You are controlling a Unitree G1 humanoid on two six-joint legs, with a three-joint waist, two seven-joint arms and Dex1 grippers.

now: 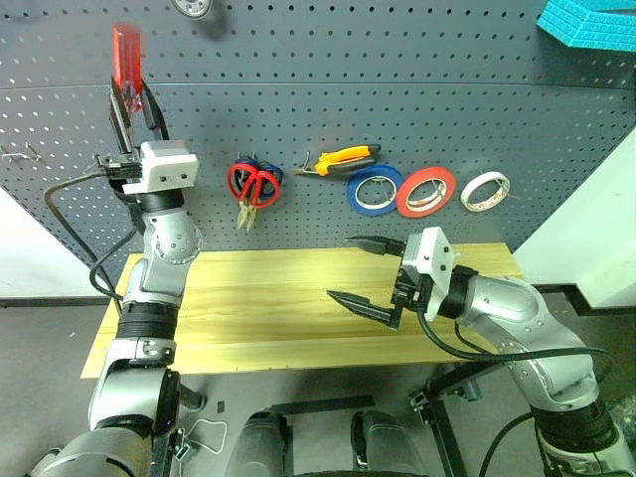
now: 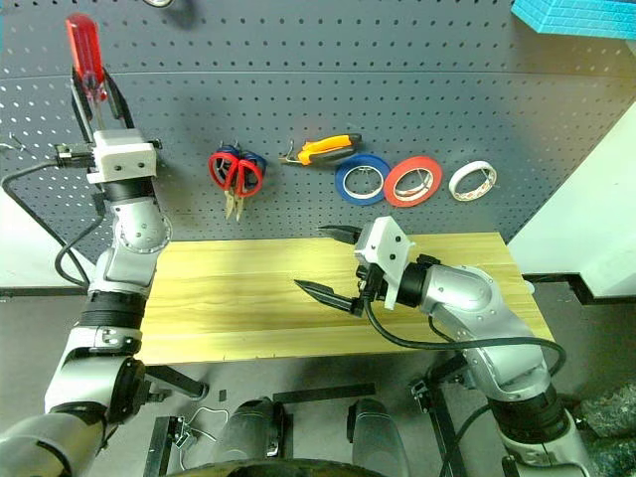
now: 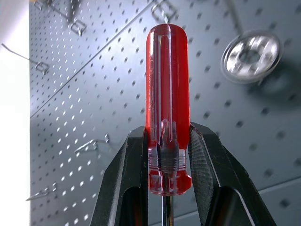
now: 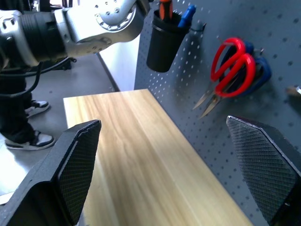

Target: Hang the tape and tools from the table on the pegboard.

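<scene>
Left gripper [image 3: 169,183] jaws clamp red-handled screwdriver [image 3: 168,94] upright before pegboard [image 3: 94,94], wire hooks [image 3: 91,145] nearby

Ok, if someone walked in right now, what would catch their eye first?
Probably the screwdriver with its translucent red handle, clamped in the left gripper and raised high against the pegboard. Next, the row hanging on the board: red scissors, pliers, then blue, red and whitish tape rolls. The right gripper hovers open over the table.
</scene>
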